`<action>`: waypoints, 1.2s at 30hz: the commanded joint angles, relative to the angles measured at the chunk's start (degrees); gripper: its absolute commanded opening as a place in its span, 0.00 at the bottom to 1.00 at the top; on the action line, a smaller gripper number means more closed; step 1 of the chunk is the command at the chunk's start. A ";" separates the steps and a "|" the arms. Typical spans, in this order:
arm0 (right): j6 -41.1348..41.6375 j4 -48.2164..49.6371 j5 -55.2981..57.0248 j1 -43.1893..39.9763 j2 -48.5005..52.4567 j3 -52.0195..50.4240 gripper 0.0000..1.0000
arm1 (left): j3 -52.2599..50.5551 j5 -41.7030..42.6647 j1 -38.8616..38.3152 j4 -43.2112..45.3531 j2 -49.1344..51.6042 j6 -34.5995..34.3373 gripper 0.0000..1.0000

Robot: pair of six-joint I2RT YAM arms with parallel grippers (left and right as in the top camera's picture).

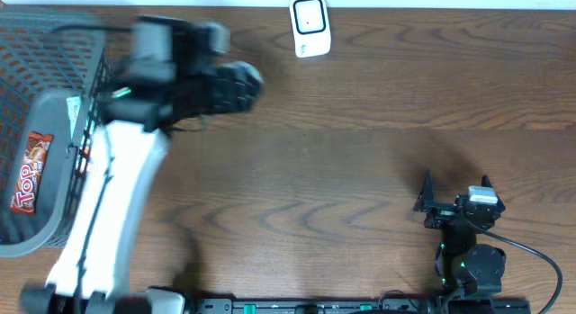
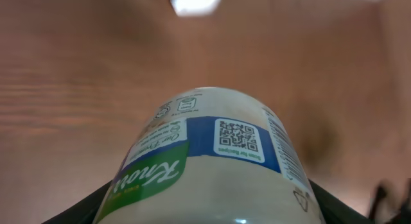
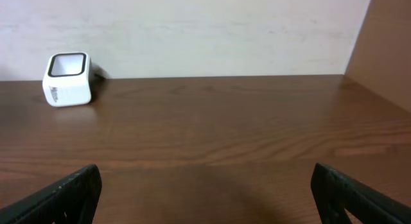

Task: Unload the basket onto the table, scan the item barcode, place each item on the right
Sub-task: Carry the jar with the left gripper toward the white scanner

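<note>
My left gripper (image 2: 209,212) grips the bottle (image 2: 212,153), jaws spread fairly wide round its body, above the tabletop's far-left part beside the basket (image 1: 54,44). A QR code faces my camera, and I see a barcode to its right. I should carry the bottle right to the scanner (image 1: 309,26) at the far edge, roll it until the barcode faces the window, and hold steady. My right gripper (image 1: 456,190) waits wide open, empty, near the near-right corner.

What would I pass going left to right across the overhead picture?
First the mesh basket holding a snack bar → left gripper carrying the Knorr jar → white scanner → right gripper, open.
</note>
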 commanded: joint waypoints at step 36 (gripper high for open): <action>-0.63 -0.02 -0.07 0.39 -0.09 -0.17 0.99 | -0.17 -22.58 -9.97 -6.99 32.46 41.66 0.77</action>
